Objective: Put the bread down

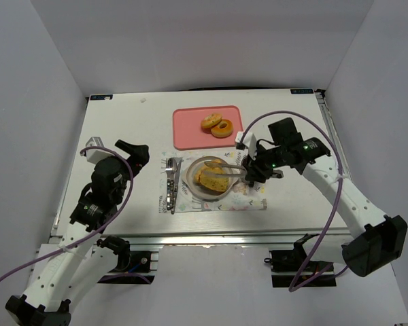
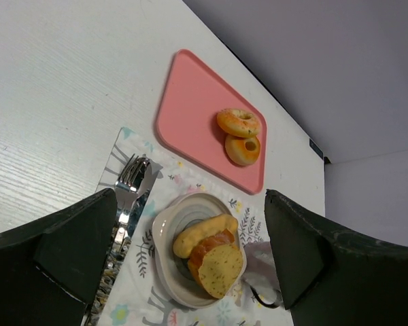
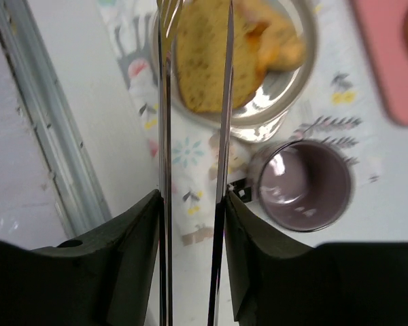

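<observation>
Slices of the bread (image 1: 214, 179) (image 2: 217, 261) (image 3: 204, 61) lie piled on a small grey plate (image 1: 191, 178) (image 2: 162, 238) (image 3: 285, 102). Two ring-shaped pieces (image 1: 217, 125) (image 2: 241, 136) sit on the pink tray (image 1: 190, 132) (image 2: 190, 109). My right gripper (image 1: 255, 170) (image 3: 192, 204) is shut on metal tongs (image 1: 224, 166) (image 3: 224, 102). The two tong arms stand slightly apart, with their tips over the slices on the plate. My left gripper (image 1: 132, 153) (image 2: 190, 204) hangs open to the left of the plate, holding nothing.
A purple mug (image 3: 302, 183) stands right of the plate, on a patterned placemat (image 1: 248, 202) (image 2: 129, 285). A fork and knife (image 1: 171, 180) (image 2: 129, 180) lie left of the plate. The table's metal front edge (image 1: 211, 238) runs close below the placemat.
</observation>
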